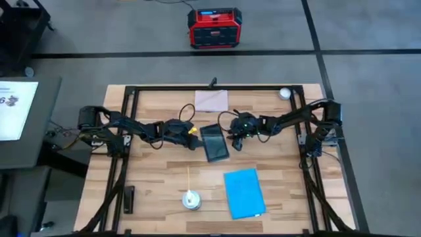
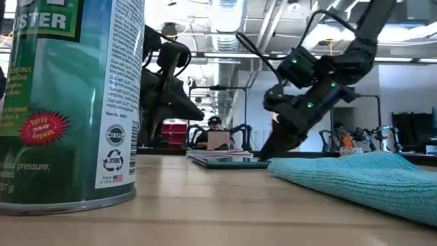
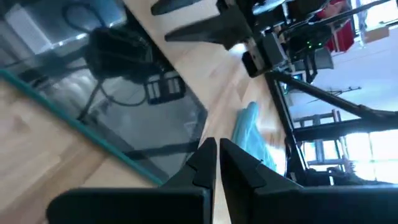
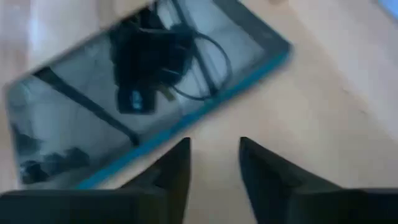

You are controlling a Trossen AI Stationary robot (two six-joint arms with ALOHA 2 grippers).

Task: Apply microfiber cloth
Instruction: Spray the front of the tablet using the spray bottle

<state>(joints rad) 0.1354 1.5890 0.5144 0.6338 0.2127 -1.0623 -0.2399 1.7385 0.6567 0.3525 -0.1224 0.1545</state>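
A: Where does the bright sky-blue folded microfiber cloth (image 1: 244,193) lie?

B: Flat on the wooden table (image 1: 158,171), toward the near edge, right of centre. Its long axis runs near to far, tilted slightly, the far end leaning left. Nothing touches it.

A: And the glossy black tablet (image 1: 214,142)?

B: Farther back, mid-table, well apart from the cloth, its long axis also roughly near to far. A pale beige flat sheet (image 1: 211,100) lies beyond it at the far edge.

A: The arms?

B: The left gripper (image 1: 191,137) sits just beside the tablet's left edge, fingers (image 3: 208,163) pressed together on nothing. The right gripper (image 1: 235,139) hovers at the tablet's right edge, fingers (image 4: 177,167) slightly apart, empty.

A: Anything else?

B: A green spray can (image 1: 191,199) stands left of the cloth.
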